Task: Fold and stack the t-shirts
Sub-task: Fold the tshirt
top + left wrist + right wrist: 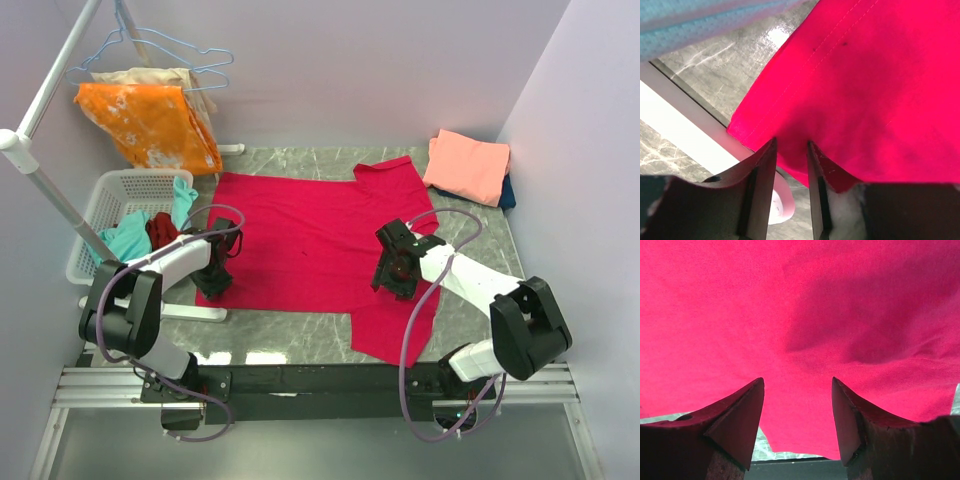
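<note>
A large crimson-red t-shirt point(310, 245) lies spread flat on the marble table point(300, 165), one sleeve reaching the near edge. My left gripper point(215, 278) is down at its near left corner. In the left wrist view the red hem point(790, 135) sits between the narrowed jaws of the left gripper point(791, 145), which still stand apart. My right gripper point(395, 278) hovers over the shirt's right side, and in its own view the right gripper point(797, 382) is partly open above red cloth point(800, 315). A folded salmon-pink t-shirt point(467, 165) rests on a dark blue one point(508, 192) at the back right.
A white basket point(110, 195) holding teal and red cloths stands at the left. An orange white-blotched cloth point(150, 125) hangs from a rack whose white pole point(50, 195) and base bar point(685, 135) run beside my left gripper. Walls close in on three sides.
</note>
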`<action>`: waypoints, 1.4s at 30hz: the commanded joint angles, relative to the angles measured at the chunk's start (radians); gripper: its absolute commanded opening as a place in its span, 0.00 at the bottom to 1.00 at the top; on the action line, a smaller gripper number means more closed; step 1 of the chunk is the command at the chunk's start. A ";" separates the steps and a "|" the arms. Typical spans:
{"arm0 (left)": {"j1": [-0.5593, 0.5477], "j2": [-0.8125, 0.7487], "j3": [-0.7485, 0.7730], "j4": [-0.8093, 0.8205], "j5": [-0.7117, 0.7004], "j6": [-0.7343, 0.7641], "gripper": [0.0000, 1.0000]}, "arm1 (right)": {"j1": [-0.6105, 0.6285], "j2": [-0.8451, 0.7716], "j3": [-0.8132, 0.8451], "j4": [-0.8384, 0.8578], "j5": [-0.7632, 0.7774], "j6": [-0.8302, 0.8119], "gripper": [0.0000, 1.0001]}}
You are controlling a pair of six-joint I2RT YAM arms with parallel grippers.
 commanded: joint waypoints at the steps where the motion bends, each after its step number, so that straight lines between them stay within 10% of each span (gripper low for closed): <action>1: -0.004 0.003 -0.047 -0.038 0.020 -0.026 0.35 | 0.006 0.012 0.039 -0.015 0.028 -0.005 0.63; 12: -0.004 -0.046 -0.082 -0.018 0.058 -0.031 0.01 | 0.007 0.003 0.045 -0.018 0.028 -0.015 0.63; 42: -0.052 0.099 0.309 -0.067 -0.122 0.089 0.01 | 0.006 -0.175 0.019 -0.216 0.233 0.170 0.66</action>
